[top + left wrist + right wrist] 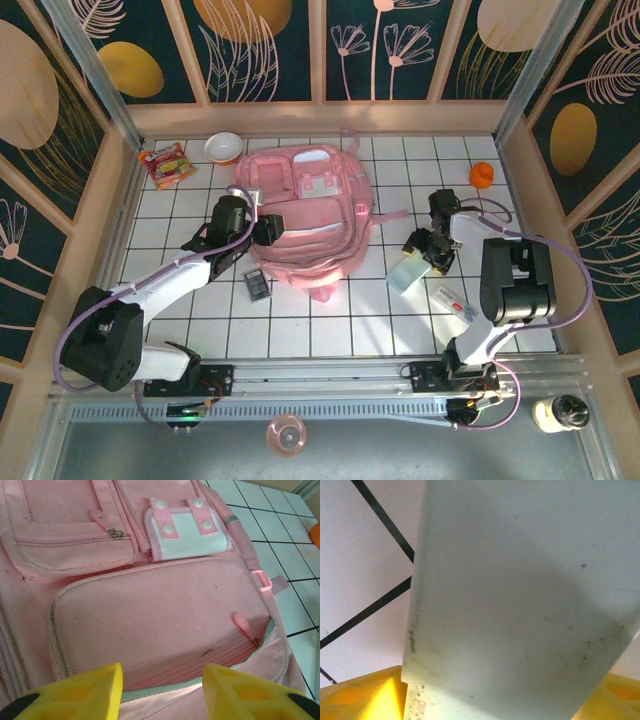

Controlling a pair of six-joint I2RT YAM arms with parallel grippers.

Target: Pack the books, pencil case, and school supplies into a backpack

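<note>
Pencil case [405,272] is sitting between wide-set fingers [360,695] of right gripper [428,252]; hold unclear. Left gripper [162,690], half-open, is resting at backpack [160,615]; hold likewise unclear.

**Our two arms by the backpack**

Our left arm stretches to the left edge of the backpack [320,215]. The left gripper [268,228] points at it, fingers apart. Our right arm bends, well right of the backpack. The right gripper [428,250] has a finger each side of the pencil case [405,272].

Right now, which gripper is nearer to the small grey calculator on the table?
The left. The left gripper sits at the pink backpack, at its edge just beyond the calculator; the right gripper is across the table, at the mint-green pencil case.
</note>
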